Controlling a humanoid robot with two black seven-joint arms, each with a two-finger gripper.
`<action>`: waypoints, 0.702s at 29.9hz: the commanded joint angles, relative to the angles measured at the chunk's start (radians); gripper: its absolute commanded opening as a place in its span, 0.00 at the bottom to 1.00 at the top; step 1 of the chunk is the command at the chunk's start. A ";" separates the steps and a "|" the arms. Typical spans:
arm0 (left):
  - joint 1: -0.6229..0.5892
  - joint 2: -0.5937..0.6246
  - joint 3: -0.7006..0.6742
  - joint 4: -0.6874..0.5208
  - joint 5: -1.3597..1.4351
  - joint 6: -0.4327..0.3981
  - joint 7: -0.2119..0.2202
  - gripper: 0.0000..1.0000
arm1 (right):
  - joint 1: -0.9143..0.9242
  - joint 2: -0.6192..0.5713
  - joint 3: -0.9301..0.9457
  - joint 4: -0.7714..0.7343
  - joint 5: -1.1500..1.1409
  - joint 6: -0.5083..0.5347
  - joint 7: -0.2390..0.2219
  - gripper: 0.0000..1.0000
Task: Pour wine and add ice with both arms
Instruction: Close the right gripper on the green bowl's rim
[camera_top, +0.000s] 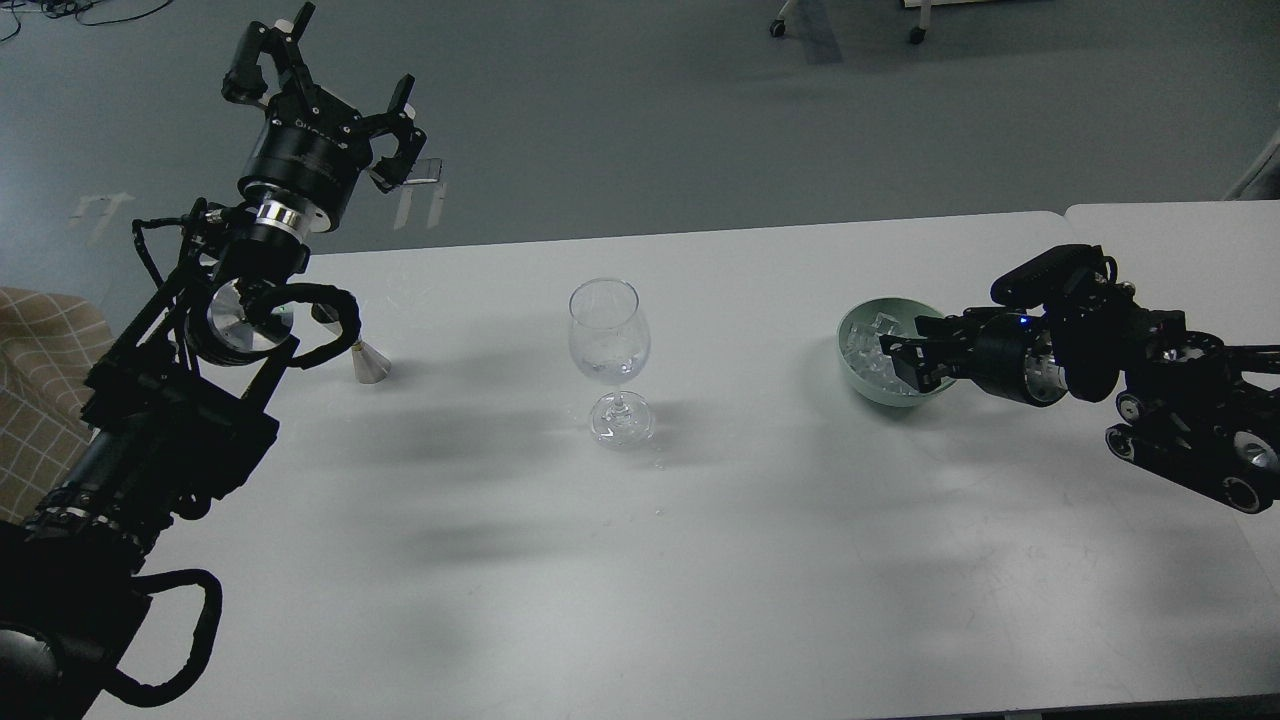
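A: Item one, the desk (760, 560). How many?

B: Two white desks, the large one and a second (1170, 225) butted against its far right corner.

A: Arms?

B: Two, both black. The left arm (170, 420) rises from the lower left; its pincer (320, 85) is lifted above the far desk edge, over the floor, fingers spread wide and holding nothing. The right arm (1180, 400) comes in low from the right edge; its pincer (905, 360) reaches into the bowl. It is dark and partly hidden there, so whether it is spread or closed cannot be told.

A: Bowls?

B: One pale green bowl (858, 385), standing on the right half of the large desk.

A: Ice?

B: One heap of clear cubes (868, 345) inside that bowl. Individual pieces run together and cannot be counted. Whether the pincer touches them cannot be told either.

A: Glasses?

B: One clear stemmed wine glass (610, 345), upright near the middle of the desk, well apart from the bowl and both arms.

A: Other entries?

B: One small silver cone-shaped object (370, 363) on the desk, just beside the left arm's looped cable. One piece of tan checked fabric (40, 400) at the left edge.
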 joint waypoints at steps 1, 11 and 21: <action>0.001 0.002 -0.002 0.001 0.000 -0.001 0.000 0.98 | 0.001 0.000 0.000 0.000 0.000 0.000 0.001 0.44; 0.004 0.001 -0.005 0.002 -0.002 -0.001 0.000 0.98 | -0.016 0.002 0.001 0.000 0.002 0.000 0.001 0.42; 0.002 0.004 -0.002 0.005 -0.002 -0.001 0.000 0.98 | -0.017 0.002 0.003 -0.003 0.002 0.000 -0.001 0.42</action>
